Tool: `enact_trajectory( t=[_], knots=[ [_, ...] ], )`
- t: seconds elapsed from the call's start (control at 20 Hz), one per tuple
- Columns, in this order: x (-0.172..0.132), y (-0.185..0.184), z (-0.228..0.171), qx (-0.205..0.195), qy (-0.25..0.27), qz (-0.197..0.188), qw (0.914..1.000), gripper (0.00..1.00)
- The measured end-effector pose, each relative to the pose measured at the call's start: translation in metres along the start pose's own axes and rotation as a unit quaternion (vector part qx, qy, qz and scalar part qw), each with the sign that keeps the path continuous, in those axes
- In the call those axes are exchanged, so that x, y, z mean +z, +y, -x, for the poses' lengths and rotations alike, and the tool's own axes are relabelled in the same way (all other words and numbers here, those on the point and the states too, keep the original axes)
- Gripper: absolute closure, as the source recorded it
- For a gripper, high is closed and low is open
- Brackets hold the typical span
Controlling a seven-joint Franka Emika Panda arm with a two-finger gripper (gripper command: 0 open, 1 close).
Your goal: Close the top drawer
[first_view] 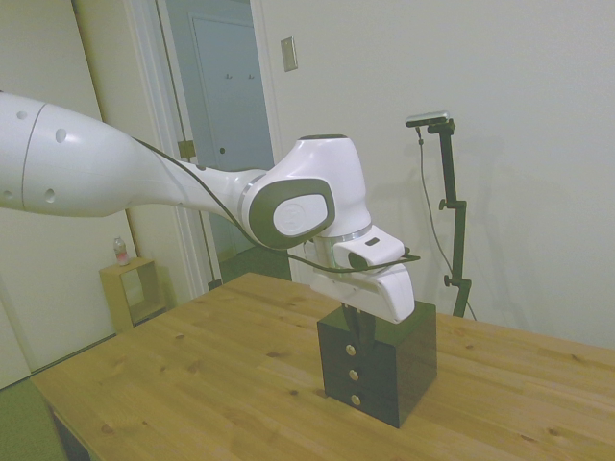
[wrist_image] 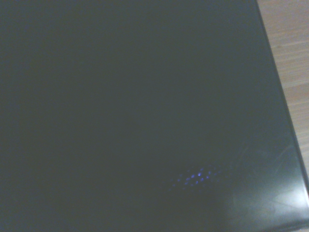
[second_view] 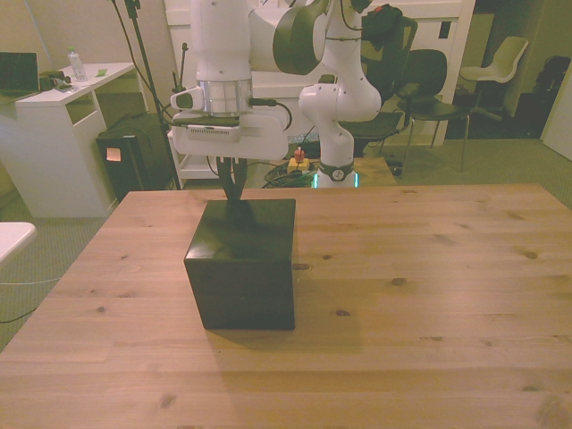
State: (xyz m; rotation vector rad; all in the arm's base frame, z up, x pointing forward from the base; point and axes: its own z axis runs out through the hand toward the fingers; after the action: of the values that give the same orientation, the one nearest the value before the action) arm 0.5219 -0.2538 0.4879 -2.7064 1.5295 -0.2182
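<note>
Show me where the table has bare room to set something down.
The wooden table is bare from the black cabinet to the front view's right edge, and along its near edge. Crowded only behind the cabinet, where the gripper hangs at the top drawer.

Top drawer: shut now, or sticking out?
Shut: in the side view the top drawer sits flush with the two lower drawers.
</note>
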Motion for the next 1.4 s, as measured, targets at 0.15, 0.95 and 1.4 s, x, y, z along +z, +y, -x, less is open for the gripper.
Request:
enact_trajectory(
  t=[0.15,0.95,1.4],
  knots=[
    [0.000,0.000,0.000,0.000,0.000,0.000,1.0000,1.00],
    [-0.007,-0.048,0.059,-0.038,-0.010,-0.001,0.9992,1.00],
    [-0.032,-0.074,0.136,-0.059,0.001,-0.007,0.9982,1.00]
  ],
)
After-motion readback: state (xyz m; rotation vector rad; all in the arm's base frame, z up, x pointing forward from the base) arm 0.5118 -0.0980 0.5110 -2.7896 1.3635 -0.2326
